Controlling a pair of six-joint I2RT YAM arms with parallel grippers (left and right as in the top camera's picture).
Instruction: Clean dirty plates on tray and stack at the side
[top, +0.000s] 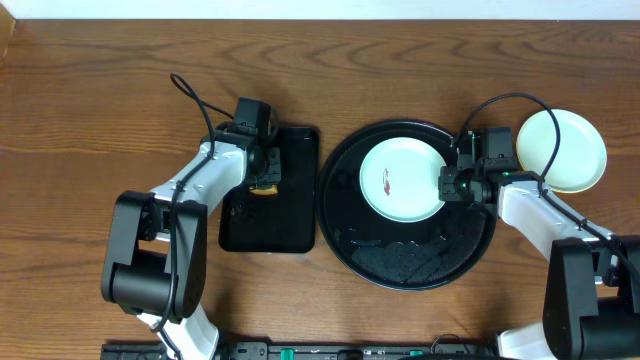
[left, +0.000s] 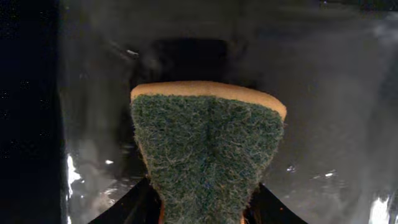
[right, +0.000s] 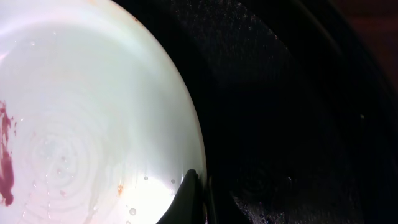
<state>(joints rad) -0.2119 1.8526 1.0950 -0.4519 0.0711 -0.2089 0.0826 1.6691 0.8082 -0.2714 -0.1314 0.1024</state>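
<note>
Right hand (top: 447, 184): clenched on the right rim of a pale mint-white round plate (top: 400, 180), which has a red-brown smear (top: 386, 181) left of centre. Plate lies in the large round glossy black tray (top: 400, 268), upper half. Pale yellow round plate (top: 565, 150) sits on the wooden desk (top: 100, 100), just beside the tray's right rim. Left hand (top: 262, 172): grasping a green-faced yellow sponge (left: 208, 149) over the rectangular black tray (top: 270, 225).

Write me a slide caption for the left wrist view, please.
Left gripper pinching a green-faced sponge, the rectangular black tray behind it.
</note>
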